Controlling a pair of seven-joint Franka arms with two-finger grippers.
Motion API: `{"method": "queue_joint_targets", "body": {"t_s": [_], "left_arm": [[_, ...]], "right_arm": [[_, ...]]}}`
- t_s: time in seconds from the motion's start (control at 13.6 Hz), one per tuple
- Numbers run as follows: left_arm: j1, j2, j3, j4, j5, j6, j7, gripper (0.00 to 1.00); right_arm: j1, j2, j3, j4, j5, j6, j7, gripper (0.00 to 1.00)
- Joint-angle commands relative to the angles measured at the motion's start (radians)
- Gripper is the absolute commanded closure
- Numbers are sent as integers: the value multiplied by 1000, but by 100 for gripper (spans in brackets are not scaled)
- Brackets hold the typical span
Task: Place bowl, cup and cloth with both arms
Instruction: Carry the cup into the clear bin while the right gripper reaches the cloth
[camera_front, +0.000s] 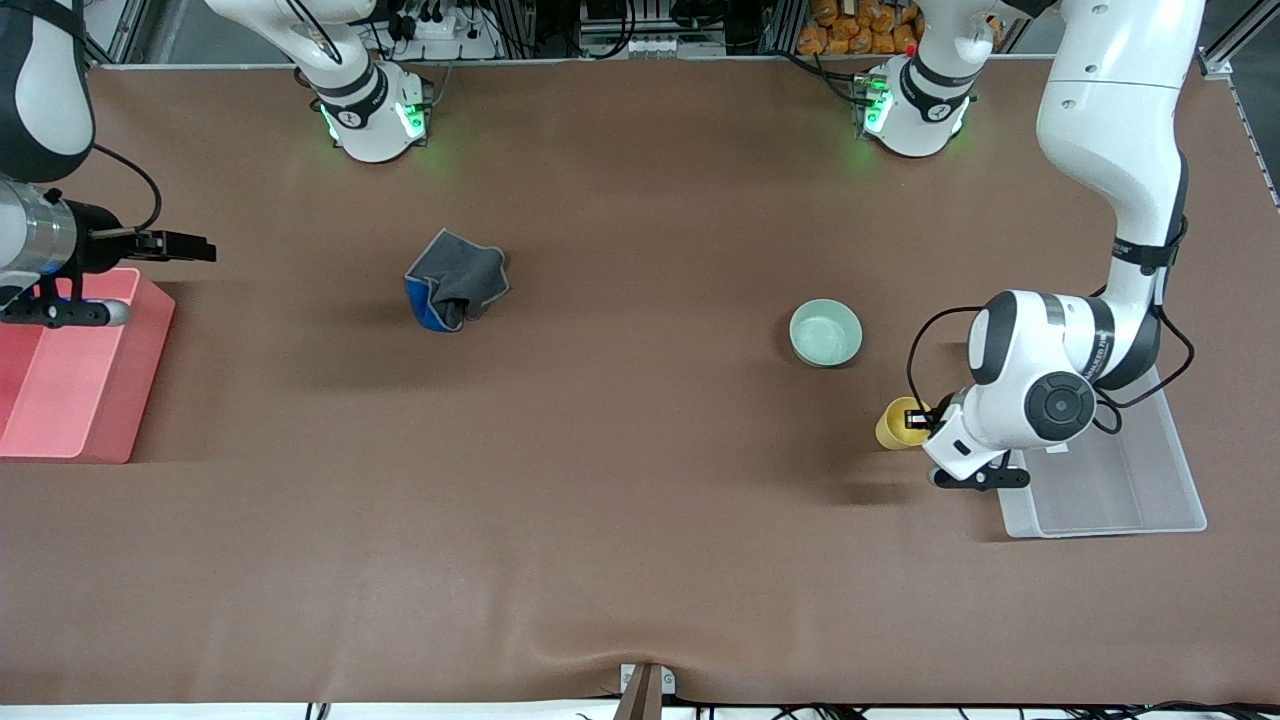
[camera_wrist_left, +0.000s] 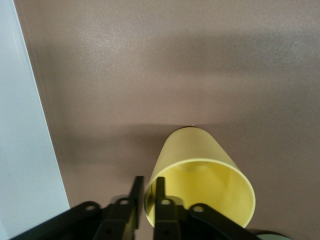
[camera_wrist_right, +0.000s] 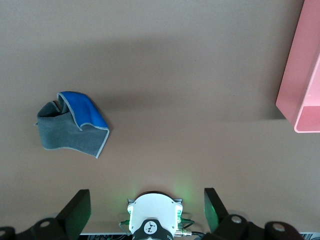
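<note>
Spanning the whole front view, brown surface (camera_front: 640, 560) carries everything. Pink bin (camera_front: 70, 390) sits at the right arm's end, at nine o'clock from the cloth; clear tray (camera_front: 1150, 500) at the left arm's end, at three o'clock from the cup. Cloth (camera_front: 456, 280), crumpled, grey with blue showing, lies toward the right arm's end, untouched. Bowl (camera_front: 826, 333), upright, mint-green, rests at eleven o'clock from the cup, near it. Cup (camera_front: 897, 424), yellow, upright, beside the tray. Left claw (camera_wrist_left: 146, 197) pinches the cup's rim, one finger inside, one outside. Right claw (camera_wrist_right: 147, 205) spread wide, over the pink bin's edge, holding nothing.
</note>
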Motion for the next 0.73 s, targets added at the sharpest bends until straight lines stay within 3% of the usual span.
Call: {"method": "queue_joint_targets", "body": {"t_s": [0.0, 0.37, 0.66], "left_arm": [[-9, -13, 2, -10, 28, 12, -53, 100], [26, -105, 4, 9, 28, -36, -47, 100], [103, -128, -1, 172, 10, -213, 2, 100]], "right_arm": [[-15, -12, 13, -22, 11, 12, 16, 0], [-9, -1, 15, -97, 16, 70, 16, 0], [-12, 41, 13, -98, 59, 72, 16, 0]]}}
